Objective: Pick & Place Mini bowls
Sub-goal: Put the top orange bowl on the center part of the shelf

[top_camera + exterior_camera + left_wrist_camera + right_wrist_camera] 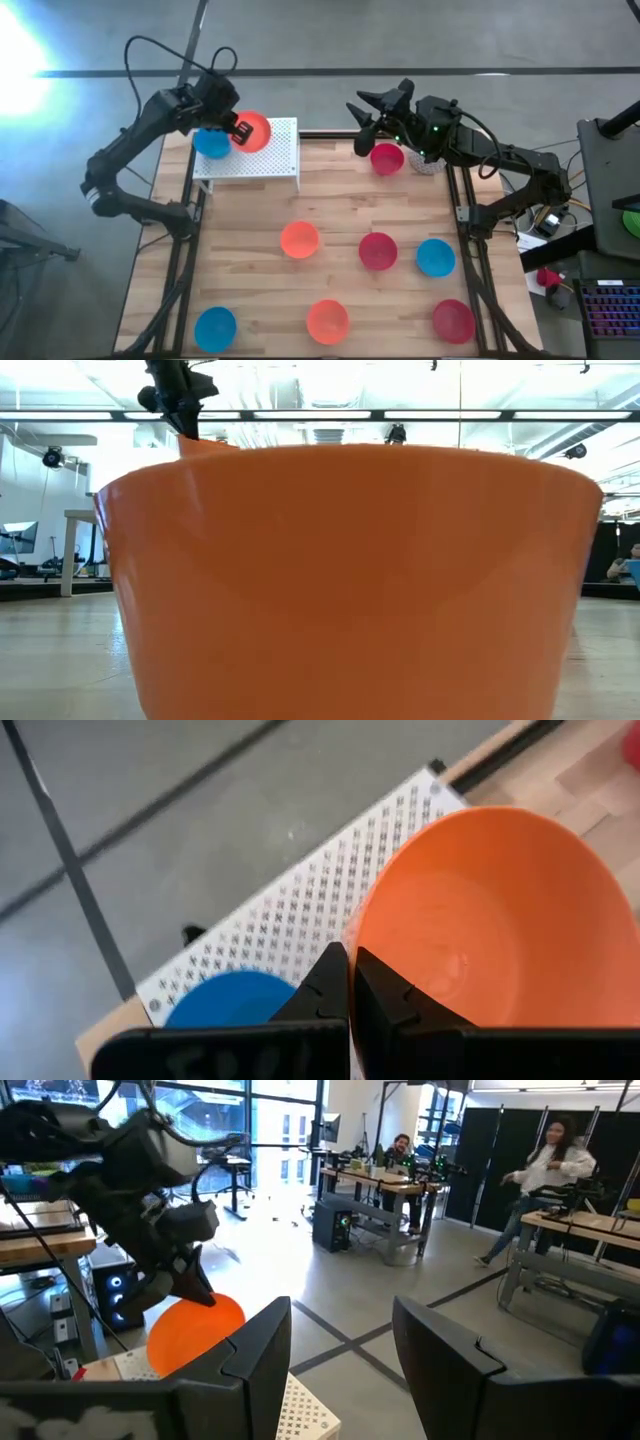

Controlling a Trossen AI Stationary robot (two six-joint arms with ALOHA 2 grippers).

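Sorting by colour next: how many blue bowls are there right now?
3. One on the white rack at the far left, one at the near left corner, one on the right side. None seems hidden.

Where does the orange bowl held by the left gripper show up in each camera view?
High view: the held orange bowl is upper left, over the white perforated rack, pinched by the left gripper.
Low view: only its rim peeks above the big near bowl.
Left wrist view: it fills the right side, fingers shut on its rim.
Right wrist view: lower left.
Shared landmark: the white perforated rack.
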